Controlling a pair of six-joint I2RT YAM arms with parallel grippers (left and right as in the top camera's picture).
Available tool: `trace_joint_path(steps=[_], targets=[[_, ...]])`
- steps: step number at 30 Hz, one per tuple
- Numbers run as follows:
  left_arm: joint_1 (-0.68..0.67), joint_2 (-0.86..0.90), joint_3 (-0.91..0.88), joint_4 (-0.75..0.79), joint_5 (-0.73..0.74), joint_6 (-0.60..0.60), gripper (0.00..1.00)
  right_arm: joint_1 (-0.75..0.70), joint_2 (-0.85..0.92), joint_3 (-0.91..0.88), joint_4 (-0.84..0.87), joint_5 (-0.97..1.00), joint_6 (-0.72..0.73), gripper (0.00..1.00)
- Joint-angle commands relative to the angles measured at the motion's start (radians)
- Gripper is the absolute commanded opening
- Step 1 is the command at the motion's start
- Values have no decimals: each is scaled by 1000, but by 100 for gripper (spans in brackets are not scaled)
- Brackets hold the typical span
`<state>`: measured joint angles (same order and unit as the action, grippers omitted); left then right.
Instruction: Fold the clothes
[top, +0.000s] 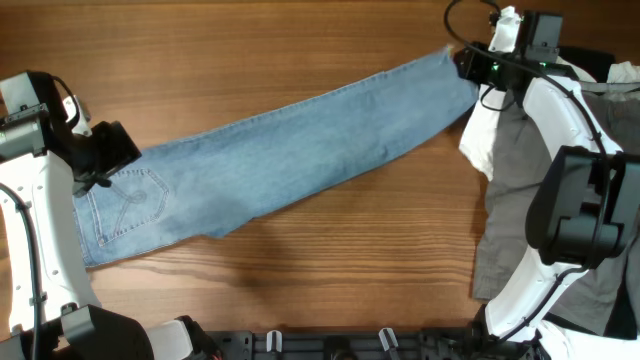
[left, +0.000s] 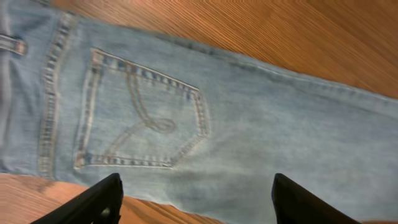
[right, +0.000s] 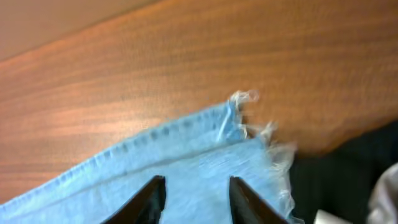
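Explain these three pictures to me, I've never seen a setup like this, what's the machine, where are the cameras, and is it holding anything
The machine is two robot arms at a wooden table, each ending in a two-finger gripper. One picture looks down from a fixed camera above the table. The other two come from small cameras on the arms' wrists, so the dark shapes at their lower edge are the arm's own fingers.

Light-blue jeans lie stretched out across the table. The left gripper is over the waist end, near a stitched back pocket; its fingers are spread wide with nothing between them. The right gripper is at the frayed hem, with denim showing between its fingers, though whether it grips the cloth cannot be told.

More clothes lie at the table's right edge: grey trousers and something white.
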<state>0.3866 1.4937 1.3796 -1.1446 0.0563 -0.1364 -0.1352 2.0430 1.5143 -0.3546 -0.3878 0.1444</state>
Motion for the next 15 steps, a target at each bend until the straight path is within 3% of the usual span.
trace_joint_path(steps=[1, 2, 7, 10, 11, 14, 15], targets=[[12, 3, -7, 8, -48, -31, 79, 12, 8, 22, -47, 30, 15, 13], [21, 9, -7, 8, -51, -51, 79, 11, 10, 22, -62, 29, 15, 5], [106, 64, -36, 34, -47, -82, 80, 13, 29, 5, -88, 49, -29, 5], [159, 107, -79, 77, -46, -85, 71, 10, 46, -14, -101, 157, -31, 4], [174, 121, -93, 95, -46, -85, 67, 8, 52, -22, -108, 192, -22, 4], [214, 158, -133, 158, -18, -85, 31, -4, 59, -32, -107, 203, -3, 4], [230, 172, -147, 183, 2, -85, 26, -8, 59, -32, -100, 193, -3, 4]])
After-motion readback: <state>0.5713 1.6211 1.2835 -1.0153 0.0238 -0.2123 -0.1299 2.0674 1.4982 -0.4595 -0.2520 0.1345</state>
